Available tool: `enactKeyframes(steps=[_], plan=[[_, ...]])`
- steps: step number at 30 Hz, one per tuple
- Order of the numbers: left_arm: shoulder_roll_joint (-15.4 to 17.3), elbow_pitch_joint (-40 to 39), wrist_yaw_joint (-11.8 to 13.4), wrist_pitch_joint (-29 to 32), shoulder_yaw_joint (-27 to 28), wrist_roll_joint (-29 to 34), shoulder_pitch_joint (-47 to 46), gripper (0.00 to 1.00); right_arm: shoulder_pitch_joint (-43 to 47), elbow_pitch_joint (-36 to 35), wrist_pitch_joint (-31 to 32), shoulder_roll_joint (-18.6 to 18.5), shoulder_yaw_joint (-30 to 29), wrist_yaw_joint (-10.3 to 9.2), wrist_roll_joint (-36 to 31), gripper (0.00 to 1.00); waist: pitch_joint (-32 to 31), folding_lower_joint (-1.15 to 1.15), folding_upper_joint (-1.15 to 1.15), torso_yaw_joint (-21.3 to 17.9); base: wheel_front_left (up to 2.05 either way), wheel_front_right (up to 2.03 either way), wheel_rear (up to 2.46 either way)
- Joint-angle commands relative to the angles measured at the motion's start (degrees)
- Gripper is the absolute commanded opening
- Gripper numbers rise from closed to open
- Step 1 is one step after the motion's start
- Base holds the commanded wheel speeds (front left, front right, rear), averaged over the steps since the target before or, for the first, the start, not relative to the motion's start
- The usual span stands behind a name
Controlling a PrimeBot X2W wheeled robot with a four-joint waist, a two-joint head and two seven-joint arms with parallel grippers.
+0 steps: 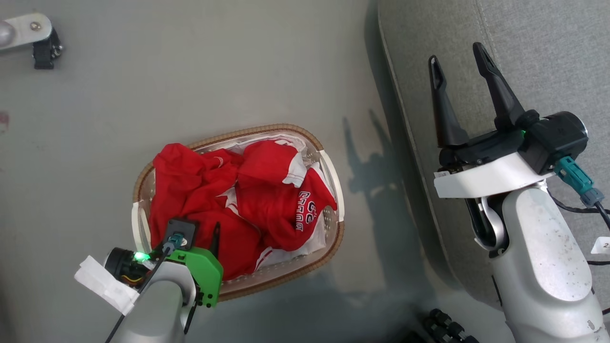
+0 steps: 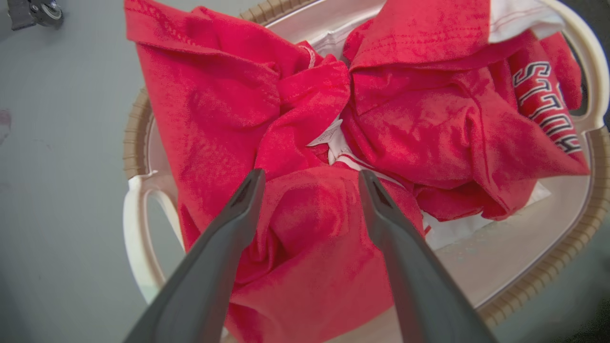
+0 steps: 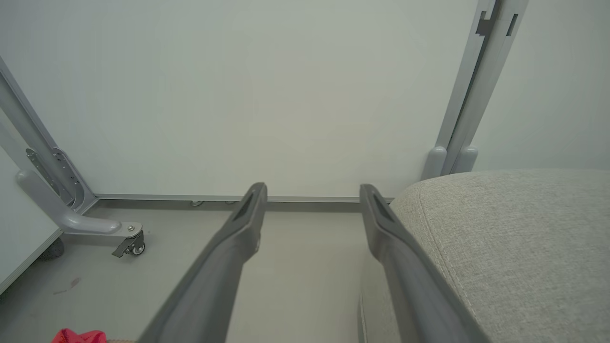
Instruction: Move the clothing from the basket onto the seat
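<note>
Reach step: the left gripper (image 2: pixel 309 180) hangs over the basket (image 2: pixel 543 276), jaws wide apart and empty, and should next drop and pinch the clothing (image 2: pixel 214 119)

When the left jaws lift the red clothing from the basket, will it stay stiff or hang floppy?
Probably floppy: the clothing lies crumpled in soft folds. It may drag neighbouring pieces, since they overlap in the basket.

seat (image 1: pixel 524 47): cut by top, right edges | basket (image 1: pixel 333 181) near rim: behind left arm (image 1: pixel 157 305) | clothing (image 1: pixel 267 200) lettering: unreadable
</note>
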Motion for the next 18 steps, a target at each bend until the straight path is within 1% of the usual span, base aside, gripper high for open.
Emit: enactKeyframes(steps=[1, 6, 11, 18], plan=[[0.69, 1.30, 0.27, -0.06, -0.33, 0.36, -1.84, 1.00, -0.79, -0.35, -0.12, 0.01, 0.16, -0.04, 0.44, 1.00, 2.88, -0.01, 0.00, -1.85, 0.00, 0.00, 0.00], [1.07, 7.33, 1.08, 0.70, -1.35, 1.13, -4.88, 1.00, -1.38, -0.85, -0.12, 0.05, 0.42, -0.04, 1.44, 1.00, 5.00, -0.01, 0.00, -2.61, 0.00, 0.00, 0.00], [1.80, 9.38, 1.52, 2.52, -2.19, 1.45, -7.16, 1.00, -2.23, -1.57, -0.12, 0.04, 0.81, -0.04, 2.38, 1.00, 7.23, -0.01, 0.00, -3.40, 0.00, 0.00, 0.00], [2.49, 10.58, 0.49, 6.05, -4.34, 2.56, -9.82, 1.00, -3.55, -2.58, -0.12, 0.05, 1.49, -0.04, 3.82, 1.00, 10.28, -0.01, 0.00, -4.43, 0.00, 0.00, 0.00]])
